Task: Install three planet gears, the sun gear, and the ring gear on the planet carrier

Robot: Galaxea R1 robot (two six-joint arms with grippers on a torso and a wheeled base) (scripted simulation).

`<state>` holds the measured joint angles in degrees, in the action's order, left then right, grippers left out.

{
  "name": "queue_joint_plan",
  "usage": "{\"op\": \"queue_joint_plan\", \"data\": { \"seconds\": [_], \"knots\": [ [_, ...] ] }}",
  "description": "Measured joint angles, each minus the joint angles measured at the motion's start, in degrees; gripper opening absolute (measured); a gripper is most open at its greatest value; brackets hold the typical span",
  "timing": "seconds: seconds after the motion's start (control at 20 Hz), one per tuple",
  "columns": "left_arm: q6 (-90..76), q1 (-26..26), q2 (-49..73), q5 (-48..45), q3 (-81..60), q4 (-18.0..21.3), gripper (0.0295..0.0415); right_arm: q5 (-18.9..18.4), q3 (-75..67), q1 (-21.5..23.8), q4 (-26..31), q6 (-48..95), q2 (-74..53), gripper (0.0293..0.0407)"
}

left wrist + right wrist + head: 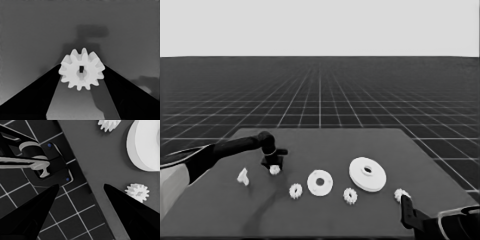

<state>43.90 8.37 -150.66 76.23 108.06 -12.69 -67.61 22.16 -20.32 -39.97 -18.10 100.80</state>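
1. While the left gripper (274, 168) is sitting low over a gear (275, 170) at the table's left, its fingers are flanking that gear (81, 72) on both sides, touching or nearly touching the teeth. I'm reading it as closing on the gear, though a firm grip is not certain.
2. Step in hand, as I judge it: picking the first gear. Nothing is sitting on the smaller round part (320, 182) yet.
3. Next move is calling for a lift, then carrying the gear right to the smaller round part and seating it there.
4. Other gears are lying at (295, 190), (350, 195) and (401, 194). The larger round part (367, 173) is lying right of the smaller one.
5. The thin white piece (243, 176) is lying just left of the left gripper.
6. The right gripper (80, 195) is waiting at the lower right corner, fingers spread wide, holding nothing.
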Motion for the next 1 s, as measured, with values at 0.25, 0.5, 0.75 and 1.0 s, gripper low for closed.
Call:
{"op": "queue_joint_plan", "data": {
  "seconds": [0.25,0.5,0.75,1.0],
  "knots": [
    [2.40,-3.23,2.31,3.45,-5.48,2.06,0.0312,0.00,0.00,0.00,0.00,0.00,0.00,0.0385],
    [3.81,-9.65,3.86,7.53,-9.05,6.19,0.0312,0.00,0.00,0.00,0.00,0.00,0.00,0.0385],
    [16.83,-9.84,-1.35,9.24,-13.33,4.94,0.0312,0.00,0.00,0.00,0.00,0.00,0.00,0.0385],
    [25.14,-9.58,-22.89,10.44,-3.87,4.42,0.0312,0.00,0.00,0.00,0.00,0.00,0.00,0.0385]
  ]
}}
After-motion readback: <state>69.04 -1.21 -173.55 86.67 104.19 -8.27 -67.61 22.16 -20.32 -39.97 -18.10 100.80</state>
